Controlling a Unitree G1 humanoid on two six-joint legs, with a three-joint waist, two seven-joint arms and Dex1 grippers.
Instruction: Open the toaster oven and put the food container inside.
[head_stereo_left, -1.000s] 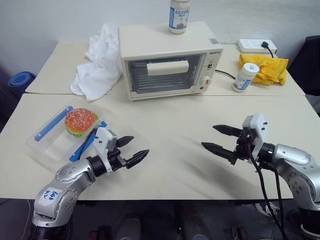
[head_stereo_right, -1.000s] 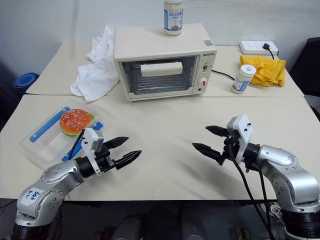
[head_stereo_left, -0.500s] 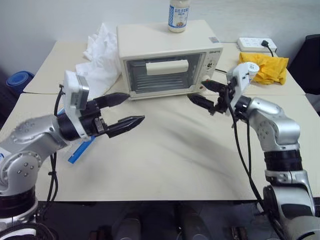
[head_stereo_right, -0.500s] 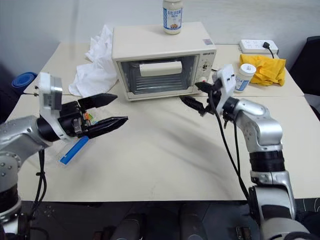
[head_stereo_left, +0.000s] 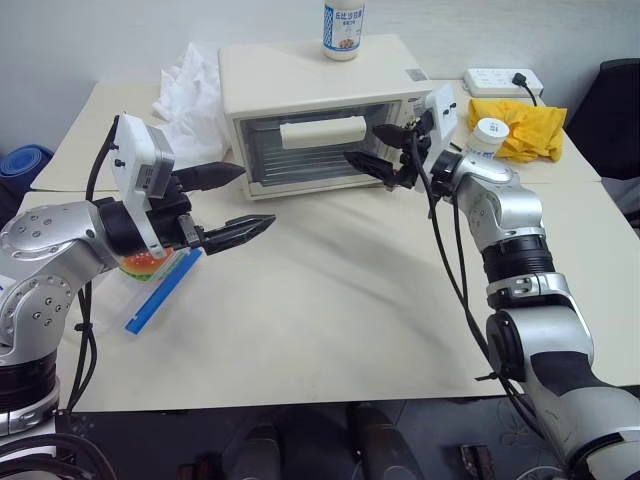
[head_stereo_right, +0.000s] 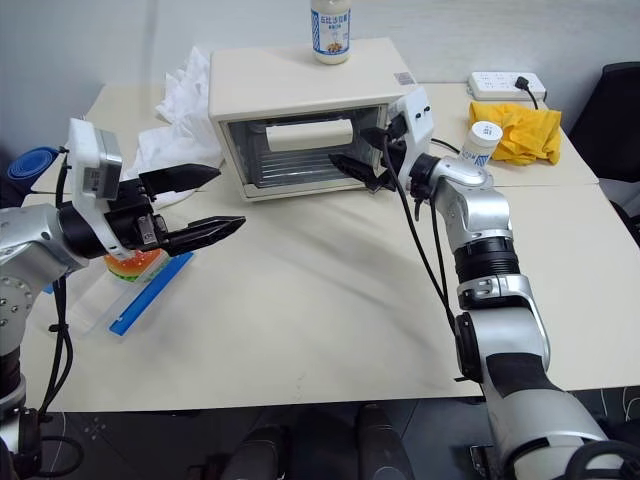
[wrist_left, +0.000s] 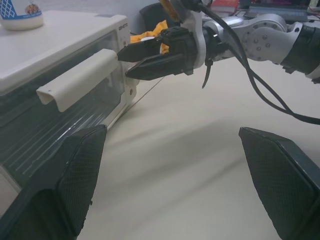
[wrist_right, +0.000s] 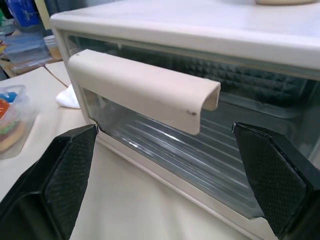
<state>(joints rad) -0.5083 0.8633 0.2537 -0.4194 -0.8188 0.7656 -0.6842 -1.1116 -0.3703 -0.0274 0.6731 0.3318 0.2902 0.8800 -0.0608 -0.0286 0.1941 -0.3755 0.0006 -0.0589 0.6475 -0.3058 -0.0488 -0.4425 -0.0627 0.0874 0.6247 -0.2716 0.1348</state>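
Now the right gripper (head_stereo_left: 378, 156), jaws spread and empty, is hovering just before the toaster oven (head_stereo_left: 325, 115) at the table's far side; it should hook the handle (wrist_right: 142, 90) from above. The left gripper (head_stereo_left: 228, 200), also spread, is hovering near the food container (head_stereo_left: 150, 268) at near left.

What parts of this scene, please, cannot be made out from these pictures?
- Food container: in both eye views the left gripper and its arm cover most of it.
- Toaster oven: its knobs sit behind the right gripper.
- White bottle on the oven: cut off by the top edge; label too small to read.
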